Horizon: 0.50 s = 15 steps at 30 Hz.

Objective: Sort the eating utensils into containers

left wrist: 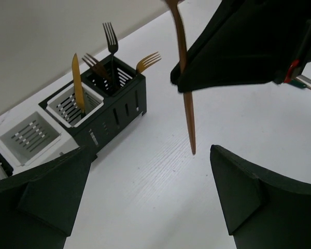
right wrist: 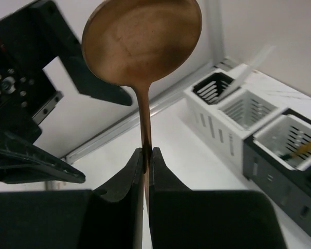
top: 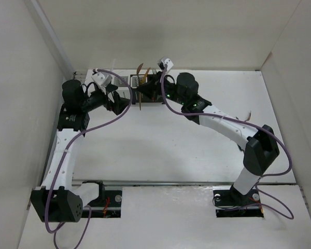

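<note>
White table (top: 160, 150) between plain white walls (top: 20, 78). Right gripper (right wrist: 146, 155) pinched closed on spoon (right wrist: 142, 39) handle, bowl up, above table near containers (left wrist: 109, 104). Left gripper (left wrist: 150, 153) spread wide, holding nothing. Hold spoon upright, bring handle tip over the empty white container (left wrist: 28, 136), lower slowly, only then release.

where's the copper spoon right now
The spoon is pinched by its handle in the right gripper, bowl up, right of the black caddy in the left wrist view.

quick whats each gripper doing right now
Left gripper: open, holding nothing.
Right gripper: closed on the handle of the copper spoon, bowl pointing up.
</note>
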### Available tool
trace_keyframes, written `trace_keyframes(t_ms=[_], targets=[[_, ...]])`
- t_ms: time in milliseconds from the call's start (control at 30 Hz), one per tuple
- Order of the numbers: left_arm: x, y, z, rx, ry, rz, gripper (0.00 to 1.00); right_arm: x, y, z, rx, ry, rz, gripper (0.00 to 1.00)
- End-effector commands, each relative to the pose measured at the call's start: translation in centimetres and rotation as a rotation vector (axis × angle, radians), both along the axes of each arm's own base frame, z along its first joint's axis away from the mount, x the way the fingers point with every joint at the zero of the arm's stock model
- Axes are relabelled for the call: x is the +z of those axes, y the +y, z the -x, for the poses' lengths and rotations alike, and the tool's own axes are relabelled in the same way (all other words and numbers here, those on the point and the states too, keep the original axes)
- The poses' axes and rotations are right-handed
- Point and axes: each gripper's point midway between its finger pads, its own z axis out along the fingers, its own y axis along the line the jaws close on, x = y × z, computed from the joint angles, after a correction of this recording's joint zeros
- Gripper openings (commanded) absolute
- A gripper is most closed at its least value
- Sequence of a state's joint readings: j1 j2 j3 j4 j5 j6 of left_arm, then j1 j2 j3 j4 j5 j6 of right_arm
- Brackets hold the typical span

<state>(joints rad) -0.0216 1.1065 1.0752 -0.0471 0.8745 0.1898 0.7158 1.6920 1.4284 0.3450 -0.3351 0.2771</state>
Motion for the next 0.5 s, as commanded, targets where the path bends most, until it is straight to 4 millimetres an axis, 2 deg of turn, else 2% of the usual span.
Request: trace_keyframes(t_ms=[0,33,167,200,267,433,467], targets=[[4.3,-1.3,1.6,-0.106,-0.111,0.025,0.96,8.6,0.8,3.3,0.116,-0.187,-0.164,0.00],[5.1,-1.4,2.0,-0.117,-0.132,0.026,0.96,8.1,1.1,3.3,0.129,-0.193,-0.151,0.00],[5.7,-1.6,2.2,-0.126,-0.125,0.059,0.96,6.4,2.2,4.4,0.155,-0.212,-0.110,0.00],[6.5,-1.8,2.2,-0.123,-0.130,0.089,0.96,6.6,2.1,4.6,0.154,-0.219,-0.106,0.00],[7.1,-1.8,2.0,-0.113,-0.129,0.123,0.93,5.3,2.7,5.3,0.171,-0.204,-0.081,0.00],[9.6,-2.2,1.9,-0.121,-0.163,0.213,0.92,5.1,2.6,5.8,0.169,-0.219,-0.064,0.00],[9.3,-2.3,1.6,-0.122,-0.147,0.229,0.89,5.1,2.6,5.8,0.169,-0.219,-0.064,0.00]])
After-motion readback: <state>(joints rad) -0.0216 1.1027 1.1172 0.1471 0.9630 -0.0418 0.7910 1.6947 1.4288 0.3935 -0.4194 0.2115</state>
